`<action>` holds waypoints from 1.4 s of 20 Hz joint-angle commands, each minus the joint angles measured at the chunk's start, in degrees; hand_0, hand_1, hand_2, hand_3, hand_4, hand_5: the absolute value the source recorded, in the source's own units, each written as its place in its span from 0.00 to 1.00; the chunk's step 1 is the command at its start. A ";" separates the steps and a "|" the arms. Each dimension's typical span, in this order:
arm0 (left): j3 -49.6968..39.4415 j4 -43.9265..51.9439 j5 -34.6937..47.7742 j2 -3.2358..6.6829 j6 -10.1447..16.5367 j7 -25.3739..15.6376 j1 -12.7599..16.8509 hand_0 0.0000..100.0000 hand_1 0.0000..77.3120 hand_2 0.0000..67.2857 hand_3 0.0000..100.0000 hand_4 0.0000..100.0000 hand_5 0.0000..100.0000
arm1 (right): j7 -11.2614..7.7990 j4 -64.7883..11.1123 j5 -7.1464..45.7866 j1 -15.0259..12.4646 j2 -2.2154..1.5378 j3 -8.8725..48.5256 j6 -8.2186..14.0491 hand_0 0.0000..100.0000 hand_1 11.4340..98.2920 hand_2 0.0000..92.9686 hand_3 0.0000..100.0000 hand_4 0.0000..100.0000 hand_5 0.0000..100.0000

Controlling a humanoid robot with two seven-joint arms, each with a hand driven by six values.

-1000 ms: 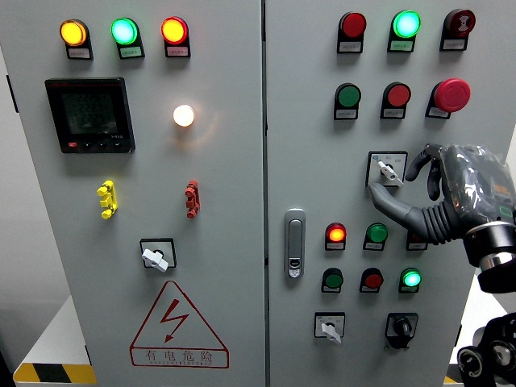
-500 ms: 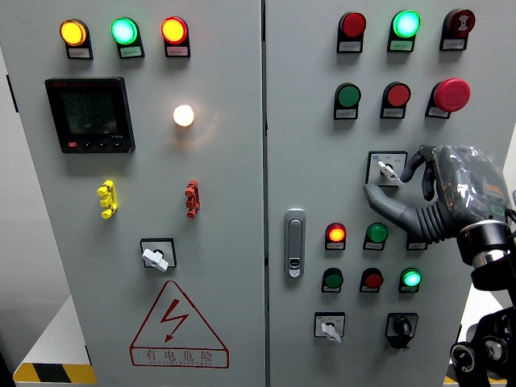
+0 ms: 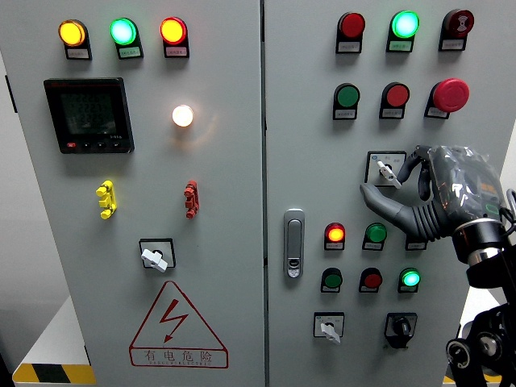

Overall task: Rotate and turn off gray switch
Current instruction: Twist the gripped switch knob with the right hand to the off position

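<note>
Gray cabinet panel (image 3: 226, 339); gray switch (image 3: 387, 170), indicator lamps, pushbuttons, meter (image 3: 89, 115), door handle (image 3: 295, 243).

The left door carries three lit lamps in a row (image 3: 122, 31), one white lamp (image 3: 183, 115), one meter (image 3: 89, 115), one yellow (image 3: 106, 199) and one red handle (image 3: 191, 198), one gray switch (image 3: 155, 258) and one warning triangle (image 3: 178, 325). The right door carries one latch (image 3: 295, 243), two gray switches (image 3: 388, 171) and one black switch (image 3: 401, 326).
</note>
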State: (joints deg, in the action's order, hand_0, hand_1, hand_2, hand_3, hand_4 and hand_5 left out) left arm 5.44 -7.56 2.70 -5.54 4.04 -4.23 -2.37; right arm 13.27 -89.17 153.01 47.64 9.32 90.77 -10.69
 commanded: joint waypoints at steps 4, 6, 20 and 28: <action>0.01 0.00 0.03 0.00 0.00 0.02 0.00 0.88 0.00 0.20 0.19 0.08 0.11 | 0.00 0.66 0.00 0.52 0.00 -0.15 0.06 0.23 0.26 0.74 1.00 1.00 1.00; 0.01 0.00 0.03 0.00 0.00 0.02 0.00 0.88 0.00 0.20 0.19 0.08 0.11 | 0.00 0.66 0.00 0.52 0.00 -0.24 0.06 0.28 0.26 0.74 1.00 1.00 1.00; 0.01 0.00 -0.06 0.00 0.00 0.02 0.00 0.88 0.00 0.20 0.19 0.08 0.11 | 0.17 0.93 0.00 0.70 0.00 -0.77 0.06 0.55 0.28 0.75 1.00 1.00 1.00; 0.01 0.00 0.03 0.00 0.00 0.02 0.00 0.88 0.00 0.20 0.19 0.08 0.11 | 0.52 0.93 0.00 0.96 0.00 -0.77 -0.03 0.66 0.29 0.76 1.00 1.00 1.00</action>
State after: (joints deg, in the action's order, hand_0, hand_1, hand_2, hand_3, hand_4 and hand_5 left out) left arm 5.45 -7.56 2.69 -5.54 4.04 -4.22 -2.37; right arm 13.77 -88.24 153.02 48.53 9.33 89.98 -10.69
